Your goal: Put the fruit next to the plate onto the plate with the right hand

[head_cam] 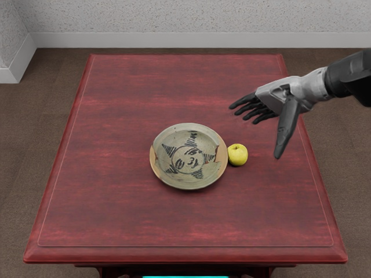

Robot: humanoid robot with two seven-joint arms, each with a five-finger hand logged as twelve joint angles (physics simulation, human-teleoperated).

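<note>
A small yellow-green apple (237,154) lies on the red table, touching or nearly touching the right rim of a round ceramic plate (162,168) with a dark painted pattern. The plate holds nothing. My right hand (264,124) comes in from the right edge and hovers above the table, up and to the right of the apple. Its fingers (246,106) are spread toward the left and its thumb points down. It holds nothing and is well apart from the apple.
The red wooden table (116,220) fills most of the view, with brown floor around it. A grey wall and white baseboard run along the back.
</note>
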